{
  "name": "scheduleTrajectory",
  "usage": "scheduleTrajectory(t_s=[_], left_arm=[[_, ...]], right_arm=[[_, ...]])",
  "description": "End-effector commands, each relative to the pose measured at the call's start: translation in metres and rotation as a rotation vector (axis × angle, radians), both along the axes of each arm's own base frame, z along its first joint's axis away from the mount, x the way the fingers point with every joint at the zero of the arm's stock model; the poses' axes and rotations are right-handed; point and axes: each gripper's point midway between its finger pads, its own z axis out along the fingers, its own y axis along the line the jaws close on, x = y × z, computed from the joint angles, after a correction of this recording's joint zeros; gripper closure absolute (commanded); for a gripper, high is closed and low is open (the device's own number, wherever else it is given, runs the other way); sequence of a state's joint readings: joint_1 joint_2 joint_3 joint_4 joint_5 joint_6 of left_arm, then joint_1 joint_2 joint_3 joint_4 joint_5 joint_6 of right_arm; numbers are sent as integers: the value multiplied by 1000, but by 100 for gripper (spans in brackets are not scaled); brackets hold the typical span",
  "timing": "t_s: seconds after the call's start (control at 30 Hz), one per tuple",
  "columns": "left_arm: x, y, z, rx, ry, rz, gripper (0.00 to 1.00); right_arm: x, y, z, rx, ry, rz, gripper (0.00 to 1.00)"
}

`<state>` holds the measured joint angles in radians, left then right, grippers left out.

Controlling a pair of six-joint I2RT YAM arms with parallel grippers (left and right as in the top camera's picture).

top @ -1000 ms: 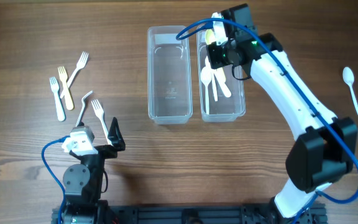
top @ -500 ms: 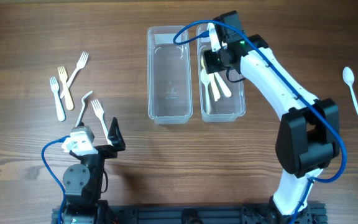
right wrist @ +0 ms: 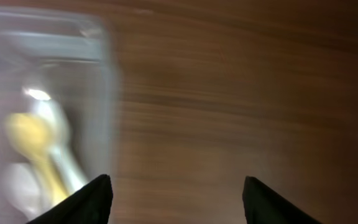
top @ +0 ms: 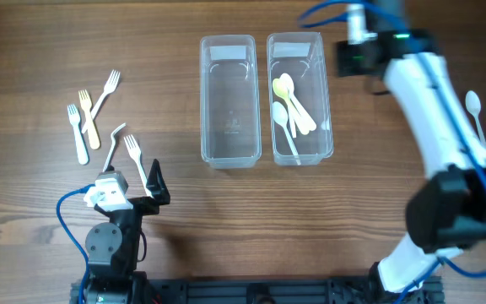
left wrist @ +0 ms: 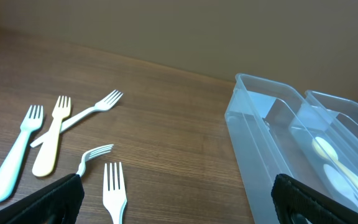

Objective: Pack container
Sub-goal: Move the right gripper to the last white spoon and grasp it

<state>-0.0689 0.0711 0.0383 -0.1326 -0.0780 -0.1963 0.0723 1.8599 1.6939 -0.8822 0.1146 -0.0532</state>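
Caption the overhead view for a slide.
Spoons in the right container; five forks and one spoon on the table.

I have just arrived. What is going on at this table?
A two-arm robot is packing plastic cutlery into clear containers. The right container holds several spoons; the left container is empty. The right claw hangs open and empty above the table beside the right container, and one white spoon lies loose on the far right. The left claw is open near the forks, which lie on the table untouched.
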Motion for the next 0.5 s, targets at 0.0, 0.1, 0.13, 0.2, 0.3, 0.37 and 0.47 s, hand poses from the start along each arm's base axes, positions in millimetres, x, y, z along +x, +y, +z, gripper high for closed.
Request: scheduleTrajectory(t_s=[0.0,0.1,0.13,0.2,0.3,0.37,0.47], left_arm=[[0,2,-1,10,3,10,0],[0,2,-1,10,3,10,0],[0,2,-1,9,3,10,0],[0,2,-1,10,3,10,0],[0,2,-1,9,3,10,0],[0,2,-1,10,3,10,0],[0,2,-1,9,3,10,0]], right_arm=[[-25,-96,28,-160,30,-64,28],[-49,-149,17,-171,110,-141,25],[-57,-168,13,-167,127,-184,22],[-70,-199,8,-160,138,-257,21],[-81,-230,-2,-128,152,-258,25],[-87,-247,-10,-93,151,-271,28],[-96,-270,-27,-54,168,-318,31]])
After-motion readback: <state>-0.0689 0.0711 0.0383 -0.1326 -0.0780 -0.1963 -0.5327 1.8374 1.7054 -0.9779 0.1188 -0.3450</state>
